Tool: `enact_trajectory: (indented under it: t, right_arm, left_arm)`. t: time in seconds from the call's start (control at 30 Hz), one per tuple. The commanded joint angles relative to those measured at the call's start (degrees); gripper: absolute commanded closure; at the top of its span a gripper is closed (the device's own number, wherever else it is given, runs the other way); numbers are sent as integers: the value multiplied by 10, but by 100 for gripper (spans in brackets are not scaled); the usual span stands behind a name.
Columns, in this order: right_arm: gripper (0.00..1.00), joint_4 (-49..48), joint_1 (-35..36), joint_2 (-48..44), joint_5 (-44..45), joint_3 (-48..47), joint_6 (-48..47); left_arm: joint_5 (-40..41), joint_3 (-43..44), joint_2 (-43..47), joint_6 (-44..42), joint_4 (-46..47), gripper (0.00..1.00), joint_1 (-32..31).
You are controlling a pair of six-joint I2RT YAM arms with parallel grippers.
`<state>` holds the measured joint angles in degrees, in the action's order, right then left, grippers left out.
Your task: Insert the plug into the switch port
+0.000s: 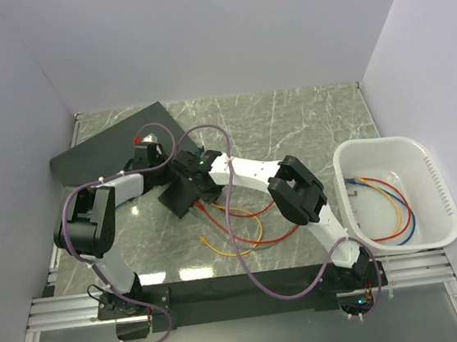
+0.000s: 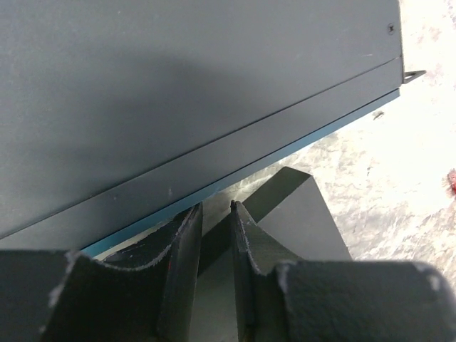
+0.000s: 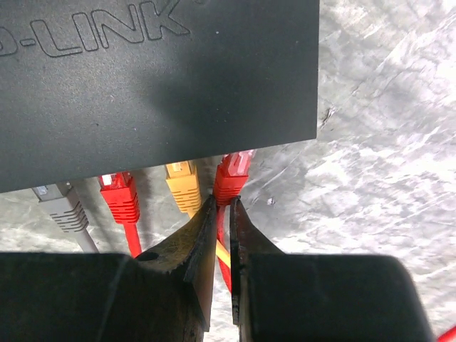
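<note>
Table: the grey marbled table point(image 1: 306, 129) is carrying everything, with the work sitting left of centre in the top view.
Slab: a large dark flat slab with a blue front strip point(image 1: 114, 147) is lying at the upper left and is not the target.
Box: the small flat matte-black rectangular box point(image 3: 157, 92) is filling the upper left of the right wrist view, its port edge facing down the frame.
Left fingers: the left fingers point(image 2: 187, 235) are standing a narrow slit apart beside the slab's blue strip, over a corner of the box. Whether they are pinching anything is not showing.
Right fingers: the right fingers point(image 3: 203, 235) are almost closed, nipping the rear of the red plastic network plug point(image 3: 231, 177) where its cable leaves.
Key relation: the plug is sitting directly above the right fingertips, its long axis running up the frame in line with them and its nose meeting the box's lower edge. The right arm is the nearer one.
Switch port: it is hiding under that edge, so how deep the plug is sitting is not showing. A straight push up the frame is probably what is needed.
Neighbours: a grey plug point(image 3: 60, 203), a second red plug point(image 3: 120, 194) and a yellow plug point(image 3: 184, 184) are lining up to the left.
Writing: raised letters on the box are reading "-LINK", the start being cut off.
</note>
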<state>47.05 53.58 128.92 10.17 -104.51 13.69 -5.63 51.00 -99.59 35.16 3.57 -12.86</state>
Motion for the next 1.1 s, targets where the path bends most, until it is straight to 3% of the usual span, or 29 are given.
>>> enact_trajectory:
  t: [0.0, 0.1, 0.23, 0.33, 0.57, 0.77, 1.07]
  right_arm:
    - [98, -17, -3, 13, 33, -62, -33]
    - [91, -12, -1, 18, 31, -80, -46]
    - [59, -23, -1, 1, 37, -62, -42]
    - [50, -28, -1, -19, 41, -48, -36]
    - [46, -71, -7, -99, 35, 34, -16]
    - [46, -138, -40, -157, -29, 127, 34]
    - [55, -195, -60, -170, -115, 208, 70]
  left_arm:
    - [-21, -13, 0, -7, -45, 71, -7]
    - [-23, -13, 1, -9, -43, 71, -7]
    - [-20, -12, -2, -11, -43, 72, -7]
    - [-20, -10, -1, -11, -45, 72, -7]
    - [-18, -6, 6, -9, -47, 72, -8]
    - [-16, -8, 10, -10, -49, 72, -7]
    - [-14, -7, 10, -11, -48, 73, -7]
